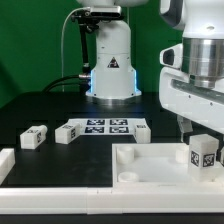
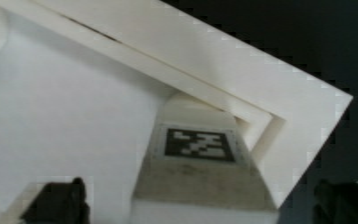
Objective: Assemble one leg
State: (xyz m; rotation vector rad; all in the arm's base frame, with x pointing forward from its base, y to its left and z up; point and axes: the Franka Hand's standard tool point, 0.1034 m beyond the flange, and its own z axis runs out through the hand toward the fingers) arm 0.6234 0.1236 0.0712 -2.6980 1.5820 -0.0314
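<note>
One leg (image 1: 205,152), a stubby white block with black-and-white tags, stands upright on the large white panel (image 1: 150,165) near its corner at the exterior view's right. My gripper (image 1: 200,133) hangs directly above it. In the wrist view the leg (image 2: 202,143) sits between my two dark fingers (image 2: 51,202), with a gap on each side, so the gripper (image 2: 197,208) is open around it. Three more legs lie on the table: two (image 1: 33,137) (image 1: 68,132) at the exterior view's left and one (image 1: 142,131) behind the panel.
The marker board (image 1: 105,126) lies flat behind the panel. The robot base (image 1: 110,60) stands at the back. A white raised rim (image 1: 8,160) runs along the exterior view's left and front. The panel's edge (image 2: 247,75) shows in the wrist view.
</note>
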